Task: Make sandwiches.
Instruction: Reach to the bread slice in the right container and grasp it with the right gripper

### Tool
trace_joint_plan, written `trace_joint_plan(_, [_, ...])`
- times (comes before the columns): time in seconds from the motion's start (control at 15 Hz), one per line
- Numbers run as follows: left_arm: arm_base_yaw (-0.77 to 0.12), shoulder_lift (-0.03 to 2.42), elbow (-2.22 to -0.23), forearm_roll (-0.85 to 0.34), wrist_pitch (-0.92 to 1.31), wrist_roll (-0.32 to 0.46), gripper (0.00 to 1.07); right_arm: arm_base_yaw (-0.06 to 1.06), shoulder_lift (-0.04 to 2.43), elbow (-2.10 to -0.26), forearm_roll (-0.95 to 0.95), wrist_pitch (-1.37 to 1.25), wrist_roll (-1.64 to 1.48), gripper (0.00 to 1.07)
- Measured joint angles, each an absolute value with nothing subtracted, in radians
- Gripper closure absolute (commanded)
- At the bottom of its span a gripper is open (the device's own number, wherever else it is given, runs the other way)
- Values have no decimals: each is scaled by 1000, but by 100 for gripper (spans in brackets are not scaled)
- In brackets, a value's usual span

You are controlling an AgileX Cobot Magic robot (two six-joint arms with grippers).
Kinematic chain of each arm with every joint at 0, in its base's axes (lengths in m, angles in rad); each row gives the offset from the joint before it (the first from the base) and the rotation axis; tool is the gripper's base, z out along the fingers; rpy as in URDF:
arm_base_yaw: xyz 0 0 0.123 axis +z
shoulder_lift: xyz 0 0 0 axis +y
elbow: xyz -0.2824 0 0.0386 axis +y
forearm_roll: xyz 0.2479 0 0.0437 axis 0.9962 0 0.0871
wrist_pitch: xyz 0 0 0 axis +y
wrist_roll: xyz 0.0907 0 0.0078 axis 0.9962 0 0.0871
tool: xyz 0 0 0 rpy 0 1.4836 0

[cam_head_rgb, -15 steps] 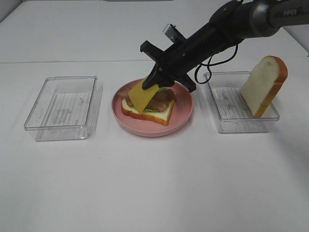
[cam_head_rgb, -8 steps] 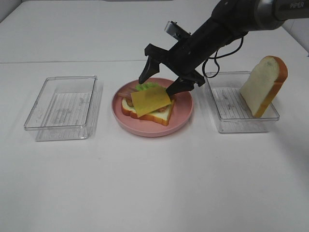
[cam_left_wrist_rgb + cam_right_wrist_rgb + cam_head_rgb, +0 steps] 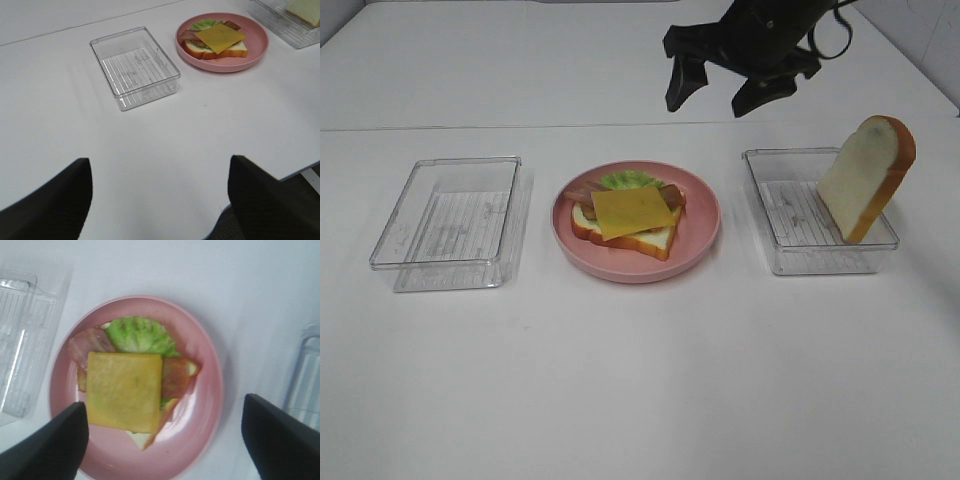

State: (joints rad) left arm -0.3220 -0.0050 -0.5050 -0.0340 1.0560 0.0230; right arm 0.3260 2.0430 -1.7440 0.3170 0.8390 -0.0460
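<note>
On the pink plate (image 3: 700,225) lies an open sandwich (image 3: 628,218): a bread slice, green lettuce (image 3: 625,180), brown bacon and a yellow cheese square (image 3: 633,210) on top. It also shows in the right wrist view (image 3: 127,392) and the left wrist view (image 3: 218,40). A second bread slice (image 3: 867,177) leans upright in the right clear tray (image 3: 775,215). My right gripper (image 3: 720,88) is open and empty, raised behind the plate. My left gripper (image 3: 160,195) is open and empty, well short of the trays.
An empty clear tray (image 3: 450,222) stands left of the plate; it also shows in the left wrist view (image 3: 135,67). The table's near edge (image 3: 300,172) shows in the left wrist view. The table is white.
The right gripper let go of the cheese square, which now lies flat on the sandwich. The gripper then rose and drew back, away from the plate.
</note>
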Motion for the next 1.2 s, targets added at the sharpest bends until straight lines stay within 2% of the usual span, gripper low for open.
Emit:
trace_joint_plan(0.4, [-322, -5, -505, -34, 1056, 23, 34, 326, 1929, -1745, -125, 922, 137, 28])
trace_joint_plan(0.53, [-322, -5, -505, -34, 1056, 23, 34, 292, 1928, -1747, -193, 980, 165, 29])
trace_joint_plan(0.87, [-322, -5, -505, -34, 1056, 23, 34, 123, 1928, -1747, -134, 1117, 141, 29])
trace_joint_plan(1.07, [-322, -5, -505, -34, 1056, 23, 34, 3, 1928, -1747, 76, 1152, -8, 29])
trace_joint_plan(1.2, [-322, -5, -505, -34, 1056, 23, 34, -36, 1931, -1747, 150, 1156, -67, 29])
